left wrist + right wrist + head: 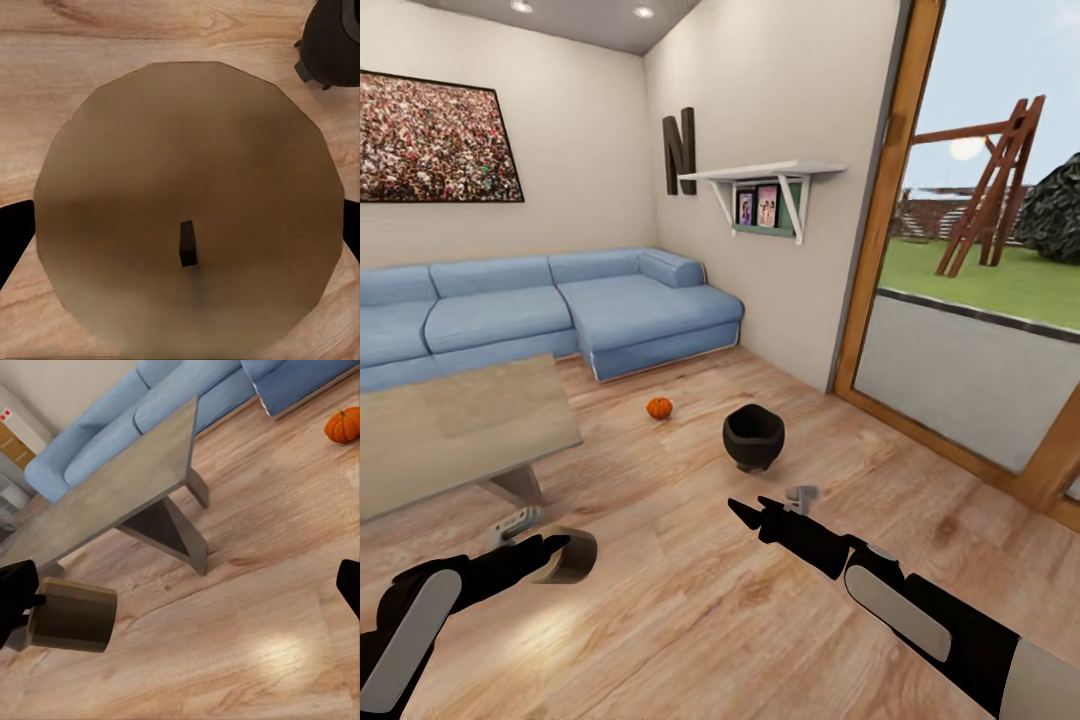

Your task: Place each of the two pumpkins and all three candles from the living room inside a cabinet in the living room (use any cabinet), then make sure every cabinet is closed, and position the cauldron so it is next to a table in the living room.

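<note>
- Candle, a stubby beige-brown cylinder with a dark wick (pixel 565 556), sits clamped between the left gripper's (pixel 556 553) black fingers (pixel 543 549), low over the wooden floor (pixel 690 600).
- Risk, as I judge it: the grip looks centred on the candle, but a quick swing could roll it out.
- Right gripper (pixel 752 514) is empty, fingers apart, with the round black cauldron (pixel 753 437) just ahead of it; a reach could knock it.
- Beige-grey low table (pixel 460 430) has an edge and slanted leg near the left fingers.
- Small orange pumpkin (pixel 659 407) lies well beyond the fingers, toward the blue sofa (pixel 560 310).
- Open floor lies ahead and rightward.
</note>
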Controlling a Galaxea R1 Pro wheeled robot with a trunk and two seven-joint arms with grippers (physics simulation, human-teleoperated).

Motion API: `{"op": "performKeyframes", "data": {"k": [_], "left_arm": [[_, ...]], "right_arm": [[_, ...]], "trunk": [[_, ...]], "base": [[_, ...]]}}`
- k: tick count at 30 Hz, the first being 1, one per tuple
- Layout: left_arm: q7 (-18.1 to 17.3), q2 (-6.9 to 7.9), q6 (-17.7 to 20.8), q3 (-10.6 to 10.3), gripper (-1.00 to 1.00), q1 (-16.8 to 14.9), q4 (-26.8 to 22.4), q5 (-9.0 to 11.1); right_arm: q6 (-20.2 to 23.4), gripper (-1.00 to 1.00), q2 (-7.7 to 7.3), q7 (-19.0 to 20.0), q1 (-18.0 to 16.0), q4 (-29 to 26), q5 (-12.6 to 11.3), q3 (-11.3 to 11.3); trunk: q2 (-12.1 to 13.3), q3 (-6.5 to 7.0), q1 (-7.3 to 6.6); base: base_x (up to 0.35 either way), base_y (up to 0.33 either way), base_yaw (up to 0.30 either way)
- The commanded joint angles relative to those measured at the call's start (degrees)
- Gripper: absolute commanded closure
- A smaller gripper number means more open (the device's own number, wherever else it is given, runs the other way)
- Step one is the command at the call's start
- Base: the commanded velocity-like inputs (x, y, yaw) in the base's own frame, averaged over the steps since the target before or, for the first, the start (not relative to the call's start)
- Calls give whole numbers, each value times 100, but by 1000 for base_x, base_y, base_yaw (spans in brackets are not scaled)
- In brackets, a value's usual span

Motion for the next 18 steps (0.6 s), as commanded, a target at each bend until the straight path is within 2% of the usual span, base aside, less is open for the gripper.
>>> {"op": "performKeyframes", "data": {"k": [1,9,15,18], "left_arm": [[53,1,19,1,100,-4,-3,65],[53,3,19,6,100,-4,-6,65],[53,-2,19,6,100,-4,-10,67],[53,1,19,2,100,-4,-11,143]], "right_arm": [[7,-100,-5,14,-7,-3,-60,10],[5,-100,-5,14,-8,-3,-45,15],[5,-100,-5,14,-7,-3,-29,17],[5,-100,-5,14,-5,-4,-26,18]], "trunk": [[39,19,-24],[360,214,-200],[360,252,-200],[360,271,-200]], "base": [[-32,0,193],[-6,0,193],[0,0,193],[-16,0,193]]}}
